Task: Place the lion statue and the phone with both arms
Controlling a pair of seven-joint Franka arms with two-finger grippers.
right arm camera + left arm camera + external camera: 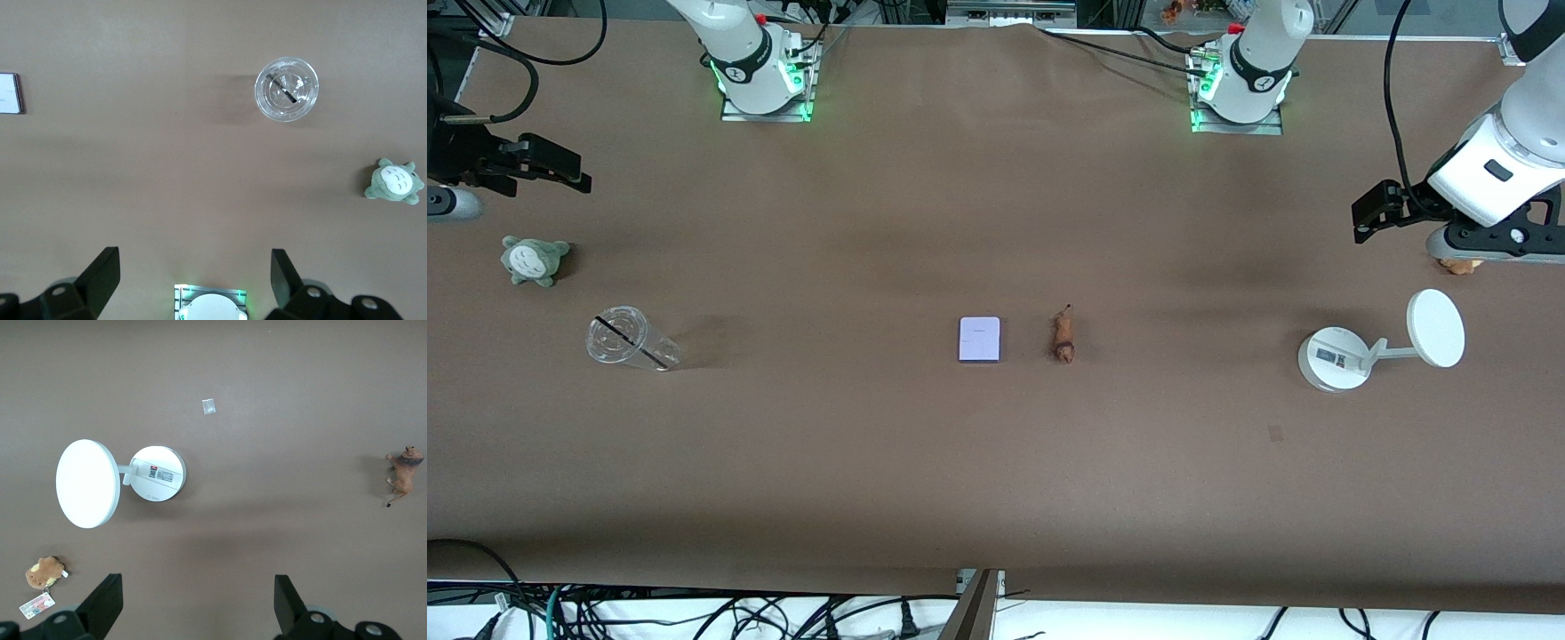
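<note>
In the front view the phone [979,340] lies flat at the centre of the frame on the brown table [996,462]. The lion [1064,335] lies on its side just beside it, toward the left arm's end, with a narrow strip of bare table between them. Wide bare table surrounds the pair on all sides, down to the table's lower edge and up to the arm bases along the top.

The left gripper [1371,212] hangs at the right edge of the frame, over the table near a tan plush [1459,264] that peeks out under the wrist. Its fingers [103,600] are spread wide with nothing between them. Below it in the frame stands a white stand [1336,358] with its disc tilted toward the edge. In the left wrist view the lion [404,471] sits at the right edge of the frame, well apart from the stand [157,473].

The right gripper [551,169] hangs at the upper left edge of the frame, over the table near a grey-green plush [532,260]. Its fingers [100,273] are also spread wide and hold nothing. A clear cup [627,340] stands upright lower in the frame, well apart from the phone. In the right wrist view the phone [10,93] is cut off by the left edge.
</note>
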